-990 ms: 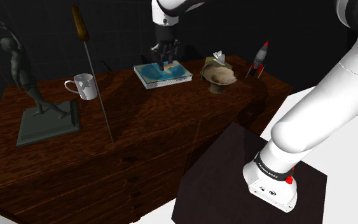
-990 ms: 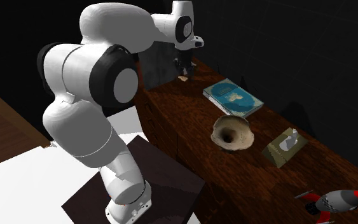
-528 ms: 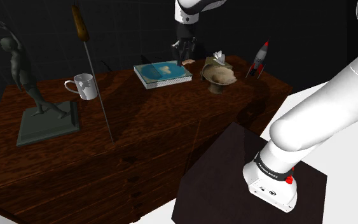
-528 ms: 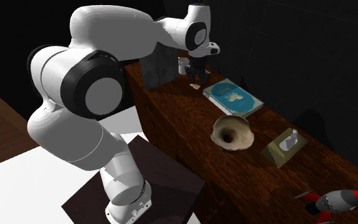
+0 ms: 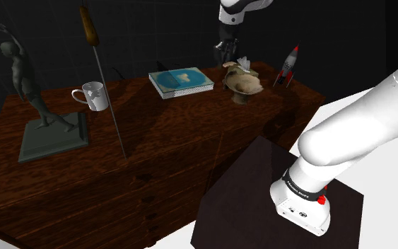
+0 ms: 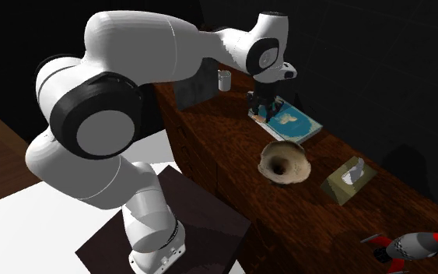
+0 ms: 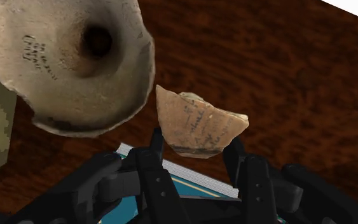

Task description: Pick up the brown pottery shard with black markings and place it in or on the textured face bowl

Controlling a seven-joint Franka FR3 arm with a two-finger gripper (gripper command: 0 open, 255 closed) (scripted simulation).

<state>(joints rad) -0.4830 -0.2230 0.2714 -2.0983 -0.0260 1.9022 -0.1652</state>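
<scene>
My gripper (image 7: 194, 143) is shut on the brown pottery shard (image 7: 196, 124), a curved tan piece with black markings clasped between both fingers. The textured bowl (image 7: 69, 57), pale beige with a dark hole at its centre, lies on the table just ahead and to one side of the shard. In the shoulder view the gripper (image 5: 225, 53) hangs in the air just left of the bowl (image 5: 245, 85), at the table's far side. In the second exterior view the gripper (image 6: 261, 103) hovers over the far end of the blue book (image 6: 290, 121), short of the bowl (image 6: 283, 163).
An olive tissue box (image 6: 351, 177) sits right beside the bowl, and a toy rocket (image 5: 290, 65) stands further right. On the dark wooden table (image 5: 169, 148) are also a white mug (image 5: 92, 95), a dark figure statue (image 5: 31, 92) on a base and a thin upright rod (image 5: 109, 92).
The gripper has carried the shard to the shoulder view's right, from above the blue book toward the bowl, and it has risen slightly.
</scene>
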